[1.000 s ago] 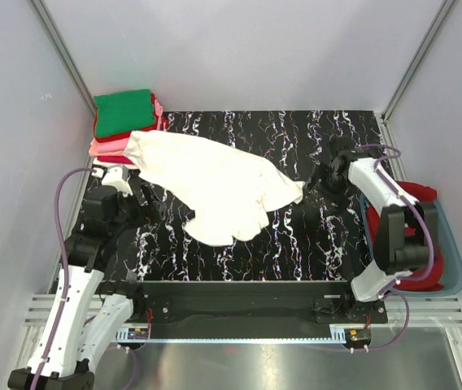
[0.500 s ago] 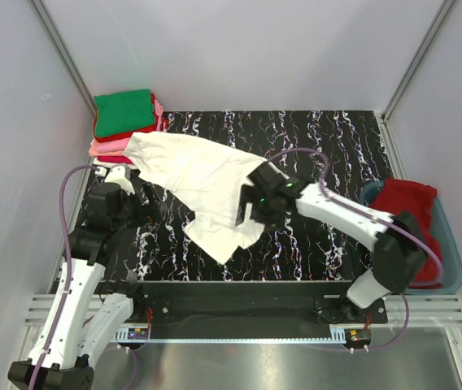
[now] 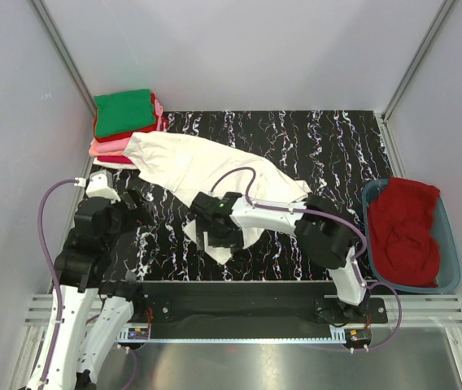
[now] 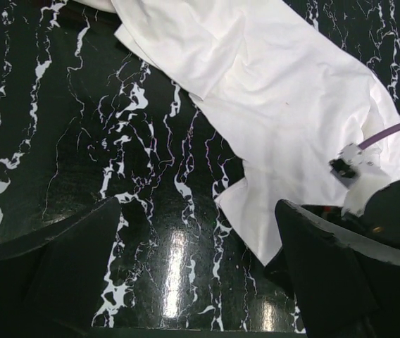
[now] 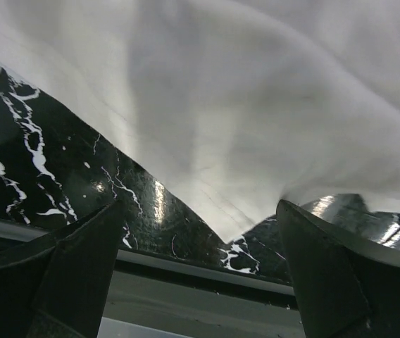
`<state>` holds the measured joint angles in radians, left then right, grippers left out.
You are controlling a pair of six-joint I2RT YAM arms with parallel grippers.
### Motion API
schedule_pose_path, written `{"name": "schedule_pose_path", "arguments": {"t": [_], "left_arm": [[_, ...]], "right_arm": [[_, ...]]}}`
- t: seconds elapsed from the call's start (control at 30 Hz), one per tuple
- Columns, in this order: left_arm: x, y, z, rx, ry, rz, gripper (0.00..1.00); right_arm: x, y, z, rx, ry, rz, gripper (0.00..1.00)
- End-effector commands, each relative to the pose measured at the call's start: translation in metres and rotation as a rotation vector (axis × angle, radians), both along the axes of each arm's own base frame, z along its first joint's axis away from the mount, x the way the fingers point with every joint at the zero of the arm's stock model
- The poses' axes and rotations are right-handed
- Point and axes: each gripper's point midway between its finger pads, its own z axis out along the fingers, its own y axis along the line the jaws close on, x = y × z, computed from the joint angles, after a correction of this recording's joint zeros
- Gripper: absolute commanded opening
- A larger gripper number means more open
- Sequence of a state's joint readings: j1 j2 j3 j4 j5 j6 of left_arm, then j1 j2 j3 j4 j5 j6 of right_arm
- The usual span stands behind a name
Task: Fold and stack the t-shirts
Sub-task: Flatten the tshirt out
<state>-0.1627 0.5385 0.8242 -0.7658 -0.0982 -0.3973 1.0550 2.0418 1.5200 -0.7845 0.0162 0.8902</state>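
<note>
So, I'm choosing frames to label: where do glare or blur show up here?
Top external: evenly lit and sharp, the white t-shirt crisp. Left wrist: sharp too, with a glare patch on the glossy table near the bottom edge. Right wrist: the white t-shirt fills most of the view, soft and blurred, with small glints on the table.

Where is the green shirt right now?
In the overhead view, the green shirt tops the folded pile at the far left corner of the table, beside the white shirt.
</note>
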Motion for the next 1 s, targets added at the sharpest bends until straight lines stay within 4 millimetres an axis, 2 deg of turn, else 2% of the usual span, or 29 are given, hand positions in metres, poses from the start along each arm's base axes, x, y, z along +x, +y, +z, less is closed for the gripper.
{"name": "schedule_pose_path", "arguments": {"t": [0.0, 0.1, 0.23, 0.27, 0.33, 0.37, 0.4, 0.43, 0.47, 0.5, 0.57, 0.6, 0.63, 0.67, 0.7, 0.73, 0.77, 0.83, 0.87, 0.93, 0.97], "left_arm": [[0.002, 0.01, 0.017, 0.007, -0.063, 0.062, 0.99], [0.0, 0.015, 0.021, 0.01, -0.077, 0.085, 0.99], [-0.004, 0.021, 0.026, 0.012, -0.102, 0.119, 0.99], [-0.005, 0.023, 0.025, 0.017, -0.099, 0.13, 0.99], [-0.005, 0.025, 0.025, 0.019, -0.1, 0.141, 0.99], [-0.005, 0.026, 0.025, 0.018, -0.097, 0.15, 0.99], [-0.005, 0.027, 0.025, 0.018, -0.098, 0.154, 0.99], [-0.005, 0.027, 0.025, 0.018, -0.096, 0.156, 0.99], [-0.005, 0.028, 0.024, 0.021, -0.092, 0.16, 0.99], [-0.006, 0.028, 0.024, 0.02, -0.09, 0.164, 0.99], [-0.007, 0.028, 0.028, 0.017, -0.085, 0.162, 0.98], [-0.008, 0.027, 0.029, 0.017, -0.083, 0.157, 0.98], [-0.007, 0.026, 0.031, 0.011, -0.081, 0.154, 0.97], [-0.006, 0.023, 0.032, -0.001, -0.08, 0.141, 0.97], [-0.004, 0.02, 0.032, -0.008, -0.076, 0.134, 0.97], [0.001, 0.018, 0.026, -0.019, -0.043, 0.135, 0.97], [0.005, 0.012, 0.024, -0.039, -0.031, 0.117, 0.96], [0.014, 0.002, 0.008, -0.078, 0.027, 0.102, 0.94], [0.019, -0.005, 0.007, -0.109, 0.023, 0.081, 0.94], [0.025, -0.011, -0.016, -0.138, 0.08, 0.082, 0.93], [0.031, -0.016, -0.021, -0.176, 0.08, 0.083, 0.92]], "right_arm": [[-0.012, 0.0, -0.018, -0.102, -0.01, 0.014, 0.95], [-0.017, -0.009, -0.036, -0.148, 0.011, 0.013, 0.91], [-0.018, -0.027, -0.048, -0.215, -0.002, 0.015, 0.69], [-0.018, -0.03, -0.05, -0.226, -0.005, 0.02, 0.49], [-0.02, -0.038, -0.053, -0.254, -0.005, 0.027, 0.28], [-0.019, -0.041, -0.053, -0.264, -0.009, 0.03, 0.13], [-0.02, -0.048, -0.048, -0.28, -0.016, 0.035, 0.02], [-0.016, -0.055, -0.043, -0.3, -0.048, 0.029, 0.0], [-0.013, -0.062, -0.025, -0.29, -0.08, 0.011, 0.0], [-0.017, -0.078, -0.021, -0.319, -0.093, 0.0, 0.0], [-0.009, -0.103, 0.001, -0.349, -0.167, -0.045, 0.0], [-0.01, -0.129, 0.022, -0.348, -0.185, -0.101, 0.0], [-0.007, -0.145, 0.033, -0.355, -0.22, -0.135, 0.0], [-0.006, -0.158, 0.06, -0.288, -0.261, -0.192, 0.0], [-0.012, -0.183, 0.062, -0.319, -0.254, -0.217, 0.0], [-0.008, -0.199, 0.069, -0.302, -0.256, -0.265, 0.0], [-0.008, -0.21, 0.088, -0.227, -0.286, -0.308, 0.0], [-0.008, -0.237, 0.095, -0.205, -0.292, -0.386, 0.0], [-0.01, -0.248, 0.107, -0.17, -0.316, -0.415, 0.0], [-0.01, -0.26, 0.111, -0.167, -0.327, -0.448, 0.0], [-0.009, -0.266, 0.113, -0.167, -0.333, -0.458, 0.0]]}}
